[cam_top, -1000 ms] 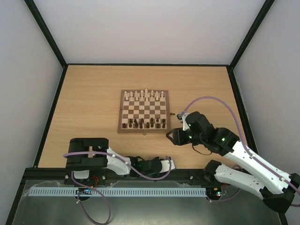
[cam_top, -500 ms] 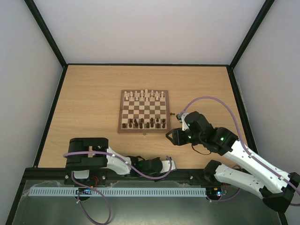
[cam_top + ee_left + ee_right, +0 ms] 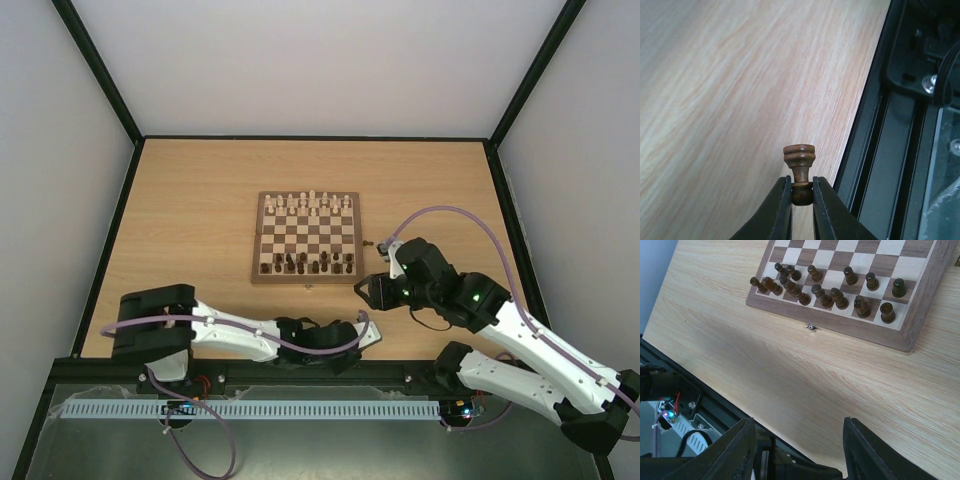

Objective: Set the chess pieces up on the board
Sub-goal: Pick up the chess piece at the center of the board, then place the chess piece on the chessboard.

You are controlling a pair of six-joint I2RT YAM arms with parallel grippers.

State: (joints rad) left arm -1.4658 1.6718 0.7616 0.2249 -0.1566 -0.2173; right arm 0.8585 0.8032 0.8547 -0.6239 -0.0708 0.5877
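Two tools, top view: my left tool [image 3: 368, 333] lay low over the near edge of the bench [image 3: 190, 220], well short of the board [image 3: 306, 281]. My right tool [image 3: 362, 291] hung just off the board's near right corner. From up there I could not tell what either one held.
Board, top view: dark chess pieces [image 3: 308, 264] crowded the near ranks, and pale chessmen [image 3: 310, 203] lined the far rank.
Left tool, left wrist view: its jaws were pinched shut on one dark chessman [image 3: 800, 167]. They caught only its small rounded end. The ringed wider end stuck out past the fingertips above bare bench, close beside the black edge rail [image 3: 875, 150].
Risk, left wrist view: I judged that hold thin, so the piece could pivot or pop free on the carry. That near the rail, it could roll off the bench. It pointed straight out of the jaws, so I would have had to turn it upright before it could stand on a square.
Right tool, right wrist view: its jaws stood apart with nothing between them, over bare bench near the board's edge.
Risk, right wrist view: the dark pieces were bunched unevenly, several of them touching. I judged that lowering one more among them could topple its neighbours.
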